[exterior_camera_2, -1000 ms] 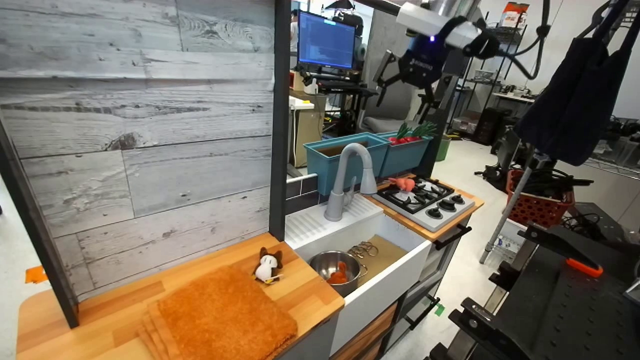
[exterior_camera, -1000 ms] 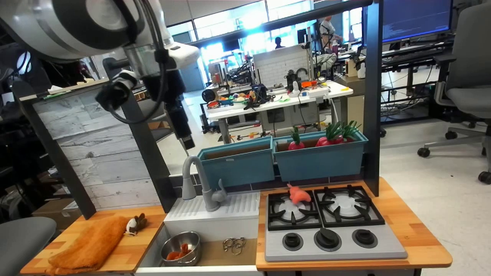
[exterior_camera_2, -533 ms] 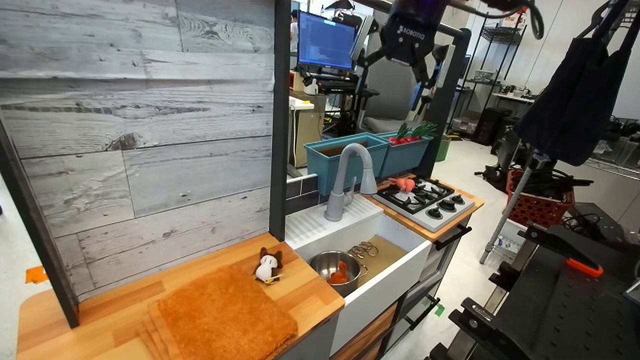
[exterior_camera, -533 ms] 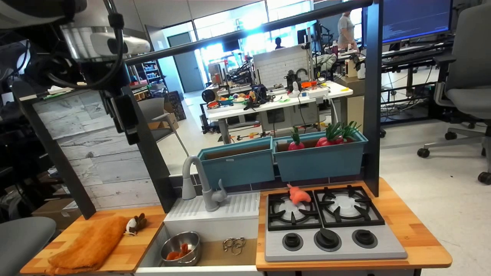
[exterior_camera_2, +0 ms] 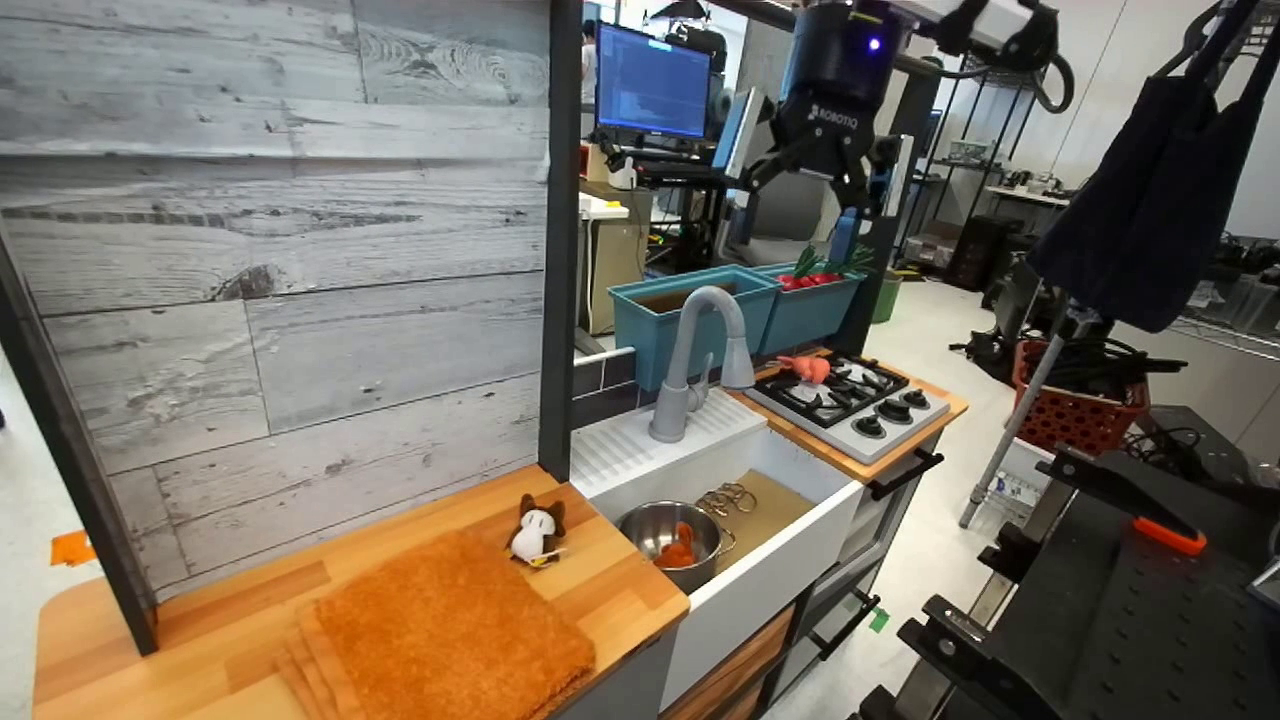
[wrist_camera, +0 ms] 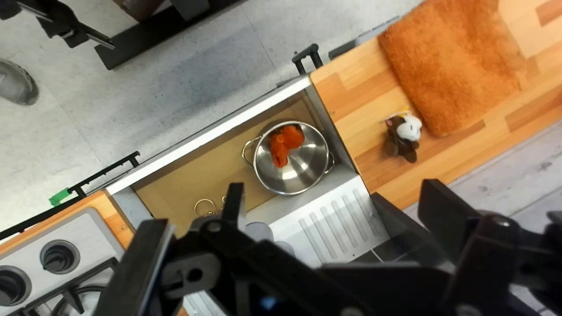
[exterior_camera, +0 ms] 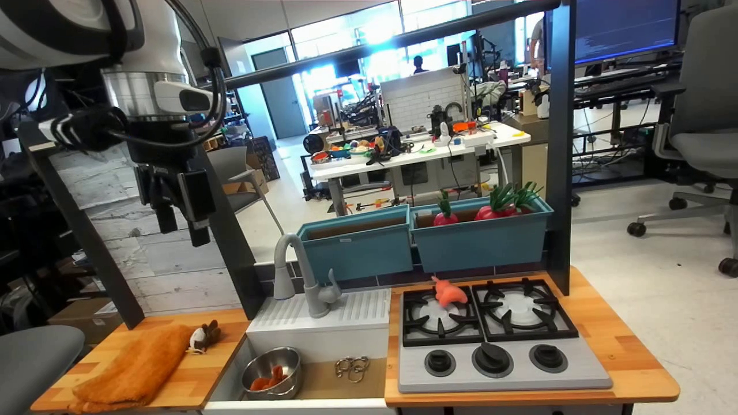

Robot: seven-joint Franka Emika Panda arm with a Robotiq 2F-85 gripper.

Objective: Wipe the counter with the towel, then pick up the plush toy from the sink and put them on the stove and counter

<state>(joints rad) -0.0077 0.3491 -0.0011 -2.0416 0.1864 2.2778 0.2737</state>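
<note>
The orange towel (exterior_camera_2: 450, 630) lies flat on the wooden counter (exterior_camera_2: 640, 590) left of the sink. Beside it sits a small brown-and-white plush toy (wrist_camera: 408, 129). Inside the white sink (wrist_camera: 189, 180), a steel pot (wrist_camera: 307, 169) holds an orange-red plush toy (wrist_camera: 290, 137). Another plush toy (exterior_camera: 450, 293), coral pink, rests on the left burner of the stove (exterior_camera: 507, 380). High above the sink area hangs my gripper (exterior_camera: 183, 231), pointing down and touching nothing. In the wrist view the gripper (wrist_camera: 334, 188) is open, its fingers wide apart with nothing between them.
A grey faucet (exterior_camera: 314, 288) rises behind the basin. Two teal planters (exterior_camera: 354, 248) hang along the back, the right one holding red radishes (exterior_camera: 490, 213). Metal rings (exterior_camera: 353, 369) lie on the sink floor. A dark post (exterior_camera_2: 560, 230) and plank wall (exterior_camera_2: 300, 300) stand behind the counter.
My gripper has swung leftward in an exterior view, straightened from a tilt to point downward, and then come slightly lower. It stays open. Towel, toys and pot have not moved.
</note>
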